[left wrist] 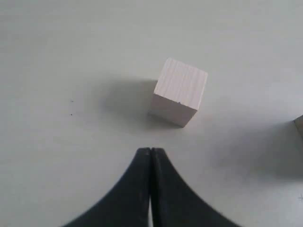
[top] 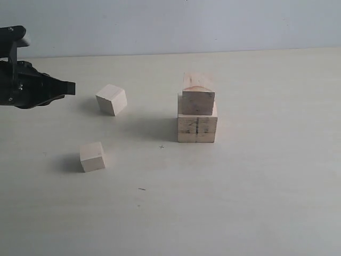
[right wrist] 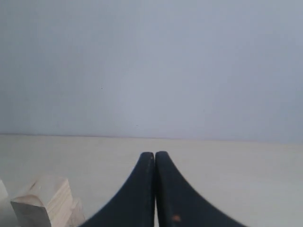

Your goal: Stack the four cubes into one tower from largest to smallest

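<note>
On the table (top: 266, 202), I found the tan cube (top: 198, 98) set on the largest cube (top: 197, 129) as base, far small cube (top: 111, 99) and near small cube (top: 92, 156) loose, left gripper (left wrist: 151, 151) and right gripper (right wrist: 155, 153) closed empty.

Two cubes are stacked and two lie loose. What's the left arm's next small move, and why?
Probably open the left gripper. Its jaws are shut, and a loose cube sits just ahead of them, untouched, so they would need to spread before closing around it.
</note>
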Controlling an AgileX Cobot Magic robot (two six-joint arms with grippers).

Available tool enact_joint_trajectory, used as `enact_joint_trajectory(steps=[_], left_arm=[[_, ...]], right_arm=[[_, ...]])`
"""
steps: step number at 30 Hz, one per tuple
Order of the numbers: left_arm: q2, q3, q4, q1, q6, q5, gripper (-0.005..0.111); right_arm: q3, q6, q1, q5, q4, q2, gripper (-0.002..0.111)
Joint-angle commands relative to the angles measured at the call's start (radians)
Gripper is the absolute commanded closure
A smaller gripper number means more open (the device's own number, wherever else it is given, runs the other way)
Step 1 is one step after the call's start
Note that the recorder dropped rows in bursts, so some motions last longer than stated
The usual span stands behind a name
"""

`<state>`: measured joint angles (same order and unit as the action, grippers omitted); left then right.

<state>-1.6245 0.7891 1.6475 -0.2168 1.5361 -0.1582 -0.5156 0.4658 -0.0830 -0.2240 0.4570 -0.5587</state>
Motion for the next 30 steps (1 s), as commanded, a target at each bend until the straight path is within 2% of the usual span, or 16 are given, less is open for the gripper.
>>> enact_joint_trajectory(steps=[1,6,8,11,15,22,27,28,30], left_arm=[[0.008,0.000,0.017,-0.004,0.000,-0.009,0.107],[0.008,0.004,0.073,-0.004,0.000,-0.021,0.107],[0.008,0.004,0.085,-0.004,0.000,-0.023,0.107],[0.017,0.004,0.085,-0.004,0.000,-0.023,0.107],[0.047,0.005,0.085,-0.004,0.000,-0.023,0.107],[0.043,0.005,0.066,-0.004,0.015,-0.049,0.107],[0.017,0.047,0.064,-0.004,0.119,-0.053,0.107],[-0.003,0.069,0.064,-0.004,0.157,-0.059,0.103],[-0.048,0.109,0.064,-0.004,0.200,-0.099,0.086]], right_arm=[[0.112,-0.028,0.002,0.033,-0.022,0.143,0.108],[0.283,-0.020,0.002,0.255,-0.039,0.086,0.108],[0.360,-0.016,0.002,0.271,-0.039,0.000,0.108],[0.398,-0.007,0.002,0.312,-0.044,-0.088,0.108],[0.409,0.154,0.002,0.467,-0.057,-0.111,0.108],[0.409,0.126,0.002,0.457,0.013,-0.092,0.108],[0.409,0.126,0.002,0.457,0.013,-0.085,0.108],[0.417,0.126,0.002,0.457,0.012,-0.040,0.108],[0.425,0.126,0.002,0.455,0.015,0.041,0.108]])
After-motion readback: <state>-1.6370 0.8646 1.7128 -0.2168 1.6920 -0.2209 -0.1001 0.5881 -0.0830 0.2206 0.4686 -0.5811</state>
